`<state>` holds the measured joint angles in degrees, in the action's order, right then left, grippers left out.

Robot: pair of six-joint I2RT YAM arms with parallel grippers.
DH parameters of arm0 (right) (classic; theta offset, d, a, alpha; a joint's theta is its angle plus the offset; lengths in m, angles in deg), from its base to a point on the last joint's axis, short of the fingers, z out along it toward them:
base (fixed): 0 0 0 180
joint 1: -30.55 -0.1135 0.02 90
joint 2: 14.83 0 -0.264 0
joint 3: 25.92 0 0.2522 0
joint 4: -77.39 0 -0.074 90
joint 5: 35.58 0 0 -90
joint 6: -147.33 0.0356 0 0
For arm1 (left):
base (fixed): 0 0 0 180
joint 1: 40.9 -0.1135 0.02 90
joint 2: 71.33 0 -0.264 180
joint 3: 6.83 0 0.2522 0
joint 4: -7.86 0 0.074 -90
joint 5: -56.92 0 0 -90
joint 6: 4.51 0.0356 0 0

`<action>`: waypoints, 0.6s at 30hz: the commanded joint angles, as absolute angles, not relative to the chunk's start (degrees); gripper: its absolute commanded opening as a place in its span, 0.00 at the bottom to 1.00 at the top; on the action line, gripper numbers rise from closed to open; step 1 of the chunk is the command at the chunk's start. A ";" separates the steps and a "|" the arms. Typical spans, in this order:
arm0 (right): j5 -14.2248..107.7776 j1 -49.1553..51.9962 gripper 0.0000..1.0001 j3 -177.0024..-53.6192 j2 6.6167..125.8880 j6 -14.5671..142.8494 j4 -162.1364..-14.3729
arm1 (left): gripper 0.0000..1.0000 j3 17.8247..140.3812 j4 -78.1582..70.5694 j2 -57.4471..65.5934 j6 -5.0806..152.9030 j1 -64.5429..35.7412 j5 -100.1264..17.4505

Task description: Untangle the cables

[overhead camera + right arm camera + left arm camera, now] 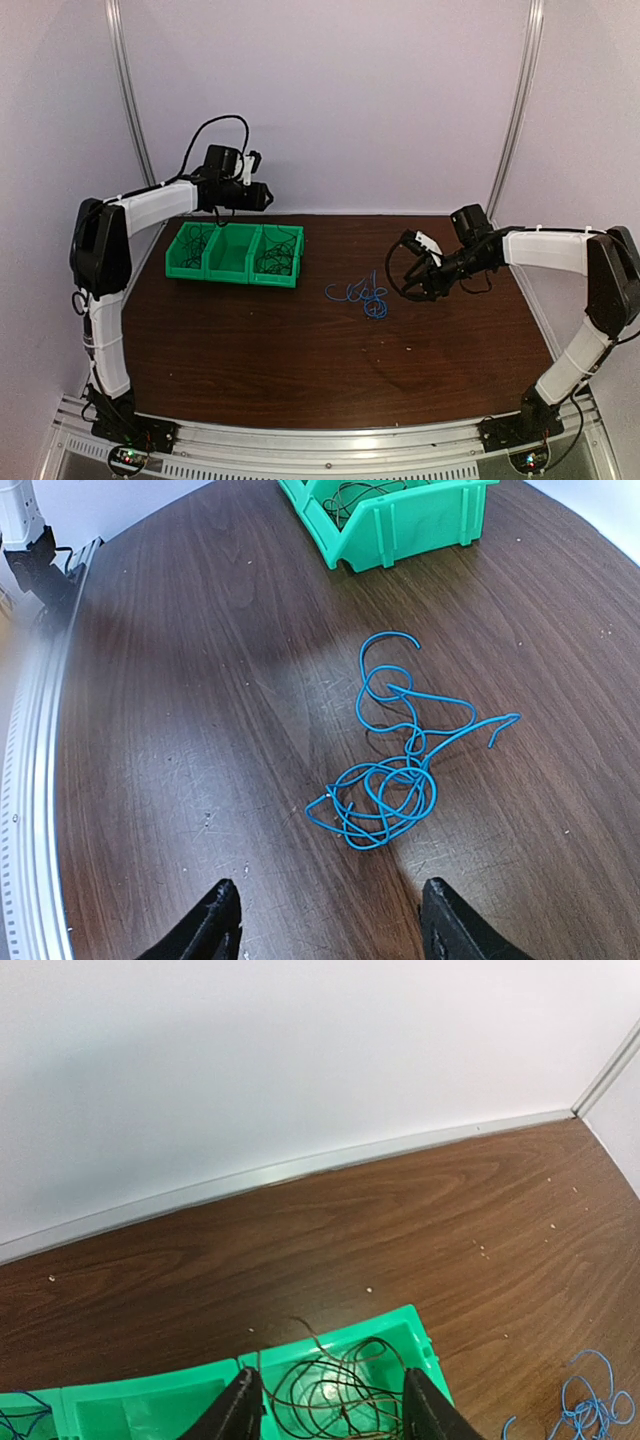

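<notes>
Inside the outer green bins (420,525) lie tangled cables (330,1390); left fingers (238,1410) and right fingers (215,920) spread.

A dark wood-grain surface (300,350) fills the middle. At about ten o'clock on it, near the back edge, sits a green bin (235,262) with three side-by-side compartments. White walls (350,100) close the far side, with slim metal posts (128,90) at eleven and one o'clock. A silver rail (330,452) runs along the edge at six o'clock.

Left wrist view's edge crops blue cables (578,1407).
</notes>
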<state>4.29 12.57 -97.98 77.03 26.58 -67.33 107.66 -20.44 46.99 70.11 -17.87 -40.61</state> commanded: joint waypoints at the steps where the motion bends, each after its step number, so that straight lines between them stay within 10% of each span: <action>1: 5.15 12.88 0.62 -99.48 77.45 25.95 -66.66 | 0.48 112.69 -21.99 52.09 71.29 -19.89 -45.50; 18: 5.24 12.88 0.62 -99.79 78.97 25.69 -66.26 | 0.34 117.75 -25.01 59.79 75.92 -20.73 -46.15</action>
